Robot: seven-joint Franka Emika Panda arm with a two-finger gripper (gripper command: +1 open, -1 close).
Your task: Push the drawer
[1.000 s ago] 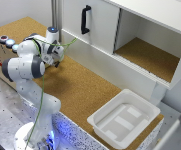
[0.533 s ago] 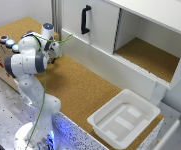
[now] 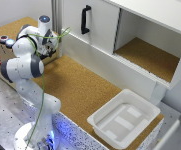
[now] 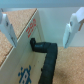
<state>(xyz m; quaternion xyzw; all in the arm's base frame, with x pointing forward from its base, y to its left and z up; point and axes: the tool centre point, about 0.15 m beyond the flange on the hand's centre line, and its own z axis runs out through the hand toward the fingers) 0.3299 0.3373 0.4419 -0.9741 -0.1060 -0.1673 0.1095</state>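
The low wooden box [image 3: 5, 50] with a cork top and round buttons [image 3: 4, 39] stands at the exterior view's far left. My gripper [image 3: 51, 46] is at the box's side facing the cork table and the tub, and my arm covers that side. In the wrist view my gripper [image 4: 39, 44] is open, its white fingers [image 4: 6, 27] spread wide with nothing between them. Beneath it are a light plywood panel [image 4: 25, 67] with a blue printed figure and a thin plywood edge [image 4: 27, 35] next to cork. I cannot tell the drawer apart from the box's plywood.
A black handle [image 4: 45, 52] runs across the plywood below the fingers. A big white cabinet [image 3: 140, 45] with a black handle [image 3: 85, 19] stands close behind the gripper. A white plastic tub [image 3: 124, 119] sits on the cork table [image 3: 80, 85] at the exterior view's lower right.
The arm has shifted slightly toward the exterior view's left, closer in on the wooden box. The fingers, only partly open in the earlier frames, are now spread wide.
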